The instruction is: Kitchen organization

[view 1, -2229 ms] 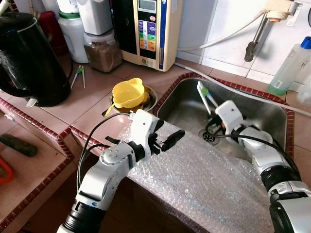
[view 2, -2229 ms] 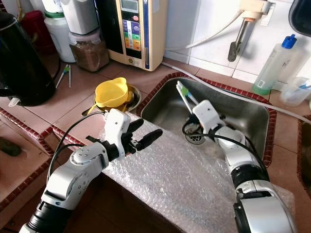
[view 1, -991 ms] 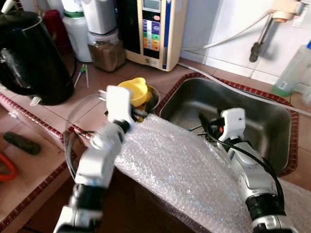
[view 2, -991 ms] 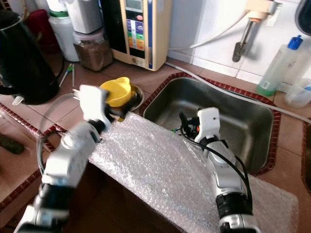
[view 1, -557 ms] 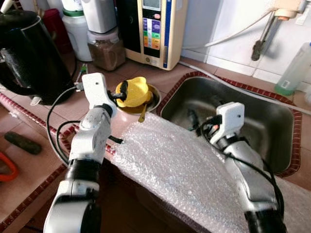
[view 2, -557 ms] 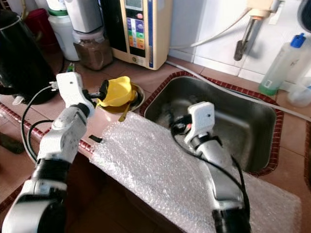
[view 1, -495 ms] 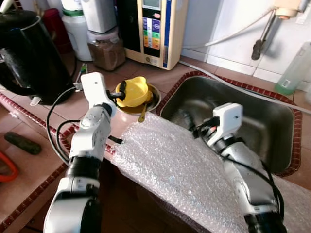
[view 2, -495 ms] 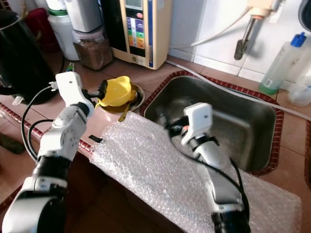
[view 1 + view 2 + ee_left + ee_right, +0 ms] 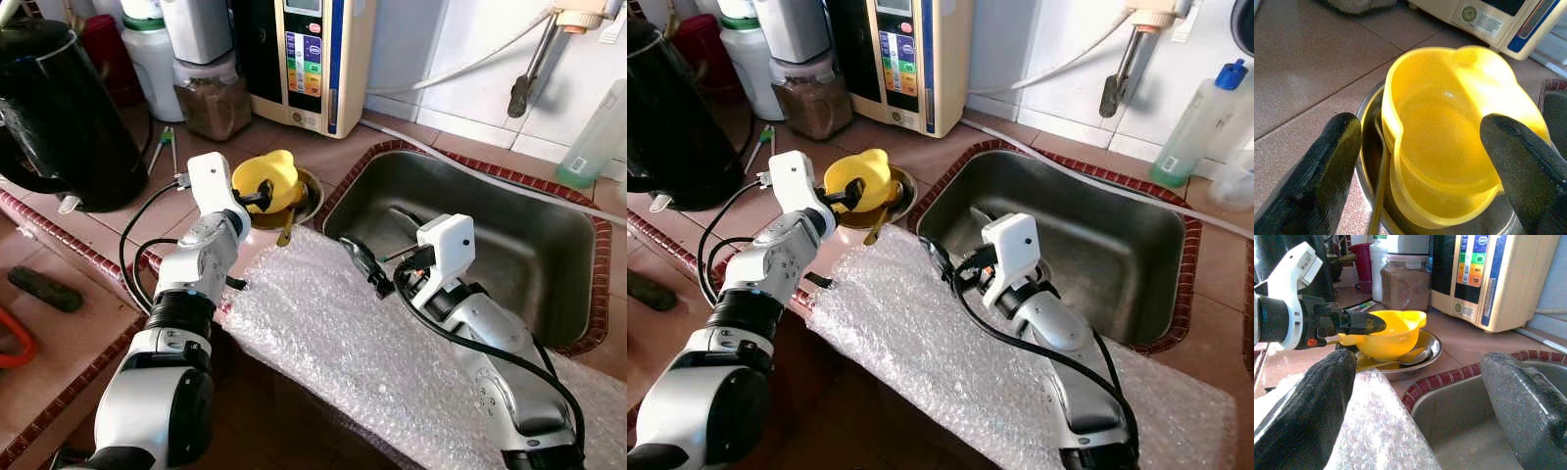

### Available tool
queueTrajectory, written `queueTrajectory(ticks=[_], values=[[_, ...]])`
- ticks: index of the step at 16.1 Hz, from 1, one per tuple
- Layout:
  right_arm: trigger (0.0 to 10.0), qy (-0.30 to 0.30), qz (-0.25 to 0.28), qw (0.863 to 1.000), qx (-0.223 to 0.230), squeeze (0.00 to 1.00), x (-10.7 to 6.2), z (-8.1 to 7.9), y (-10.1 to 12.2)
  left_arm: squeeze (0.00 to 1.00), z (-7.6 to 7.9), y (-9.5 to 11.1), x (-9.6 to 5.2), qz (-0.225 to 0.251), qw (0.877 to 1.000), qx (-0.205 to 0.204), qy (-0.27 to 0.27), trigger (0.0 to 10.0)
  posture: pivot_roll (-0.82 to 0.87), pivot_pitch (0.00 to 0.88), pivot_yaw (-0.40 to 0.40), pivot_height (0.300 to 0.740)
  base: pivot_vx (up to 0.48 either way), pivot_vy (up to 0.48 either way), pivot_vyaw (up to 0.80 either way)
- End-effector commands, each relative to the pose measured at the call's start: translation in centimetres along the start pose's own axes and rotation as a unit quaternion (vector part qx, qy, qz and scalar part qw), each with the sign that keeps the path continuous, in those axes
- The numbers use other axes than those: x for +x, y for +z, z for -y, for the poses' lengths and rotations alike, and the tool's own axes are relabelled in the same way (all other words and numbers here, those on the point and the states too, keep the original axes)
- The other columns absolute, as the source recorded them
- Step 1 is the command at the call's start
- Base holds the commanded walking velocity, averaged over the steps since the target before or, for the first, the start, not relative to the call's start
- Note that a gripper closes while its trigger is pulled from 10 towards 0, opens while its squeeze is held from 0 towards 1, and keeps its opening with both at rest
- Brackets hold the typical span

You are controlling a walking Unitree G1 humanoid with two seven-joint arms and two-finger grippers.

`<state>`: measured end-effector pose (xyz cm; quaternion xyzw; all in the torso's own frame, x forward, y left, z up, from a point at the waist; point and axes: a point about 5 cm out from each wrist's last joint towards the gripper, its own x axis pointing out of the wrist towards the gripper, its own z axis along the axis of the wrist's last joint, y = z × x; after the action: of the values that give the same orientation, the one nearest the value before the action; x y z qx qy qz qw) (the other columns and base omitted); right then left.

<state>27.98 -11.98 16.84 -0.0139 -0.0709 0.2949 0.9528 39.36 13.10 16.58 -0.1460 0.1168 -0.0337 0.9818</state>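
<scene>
Left hand (image 9: 1420, 142) was open, fingers straddling the yellow cup (image 9: 266, 181) in the steel bowl (image 9: 306, 204) beside the sink's (image 9: 549, 235) left rim. Right hand (image 9: 364, 266) sat open over the bubble wrap (image 9: 353, 343) at that rim.

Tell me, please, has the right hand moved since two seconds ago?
Yes. The right hand has come away from the sink drain to the sink's left rim, over the bubble wrap, fingers open.

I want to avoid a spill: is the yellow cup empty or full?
Empty. The left wrist view looks into the yellow cup and shows its bare yellow bottom, with no liquid.
</scene>
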Motion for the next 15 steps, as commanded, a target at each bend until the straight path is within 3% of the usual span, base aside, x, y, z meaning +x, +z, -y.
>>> queueTrajectory(ticks=[1,2,8,15], values=[[10.0,0.01,0.002,1.0,-0.005,0.0,0.0,-0.6,0.3,0.0,0.1,0.2,0.2,-0.01,1.0,-0.004,-0.002,7.1,-0.12,0.063,0.08,0.74,0.0,0.0,0.0],[10.0,0.014,-0.001,1.0,-0.006,0.0,0.0,-0.8,0.3,0.0,0.0,0.2,0.2,-0.012,1.0,-0.013,-0.003,0.0,-0.12,0.064,0.08,0.74,0.0,0.0,0.0],[10.0,0.017,-0.009,1.0,-0.007,0.0,-0.1,-0.9,0.1,0.0,-0.8,0.3,0.4,-0.027,0.998,-0.064,0.01,0.0,-0.12,0.057,0.075,0.74,0.0,0.0,0.0],[10.0,0.044,-0.012,0.999,-0.001,0.0,0.2,-1.4,0.1,0.0,-1.2,0.1,0.4,-0.034,0.997,-0.066,0.001,0.0,-0.12,0.044,0.071,0.74,0.0,0.0,0.0]])
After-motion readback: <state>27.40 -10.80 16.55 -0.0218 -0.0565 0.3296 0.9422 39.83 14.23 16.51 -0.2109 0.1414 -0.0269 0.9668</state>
